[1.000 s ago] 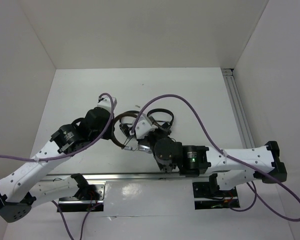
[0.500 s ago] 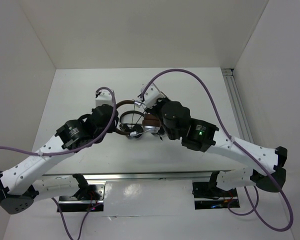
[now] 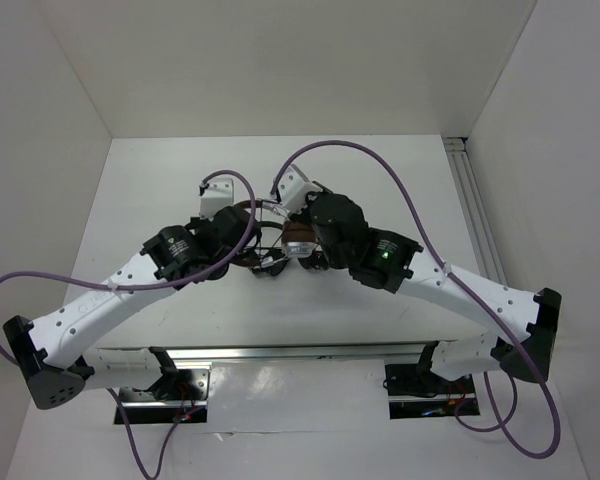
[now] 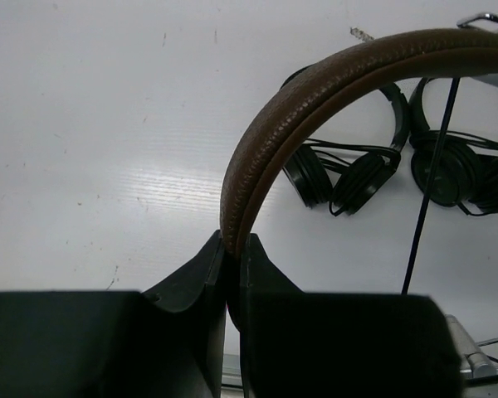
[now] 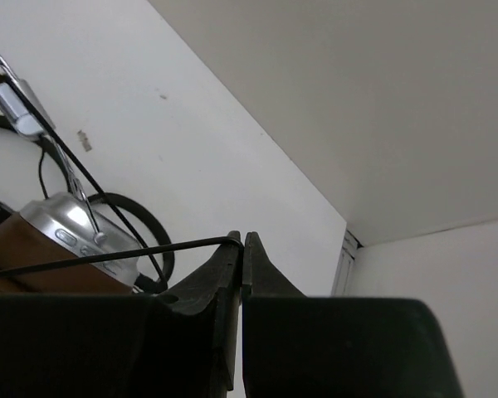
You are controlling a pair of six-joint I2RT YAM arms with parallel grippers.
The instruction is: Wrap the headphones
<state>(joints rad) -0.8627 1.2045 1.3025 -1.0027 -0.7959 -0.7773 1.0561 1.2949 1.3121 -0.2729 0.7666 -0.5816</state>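
The headphones hang above the table between both arms. Their brown headband (image 4: 315,99) curves up and right from my left gripper (image 4: 232,249), which is shut on the middle of its curve. In the top view the headband (image 3: 248,208) and a silver ear cup (image 3: 300,240) show between the wrists. My left gripper (image 3: 238,218) sits at the left of them. My right gripper (image 5: 242,242) is shut on the thin dark cable (image 5: 108,255), which runs left to the silver ear cup (image 5: 75,228). In the top view the right gripper (image 3: 298,205) is at the headphones' right.
Two small all-black headphones (image 4: 349,170) (image 4: 456,170) lie on the white table below the held pair. White walls close in the back and sides. A metal rail (image 3: 477,215) runs along the right edge, another along the near edge (image 3: 280,352).
The right arm has moved toward the back of the table and the left stayed nearly in place. The right wrist swung toward the back, beside the ear cup.
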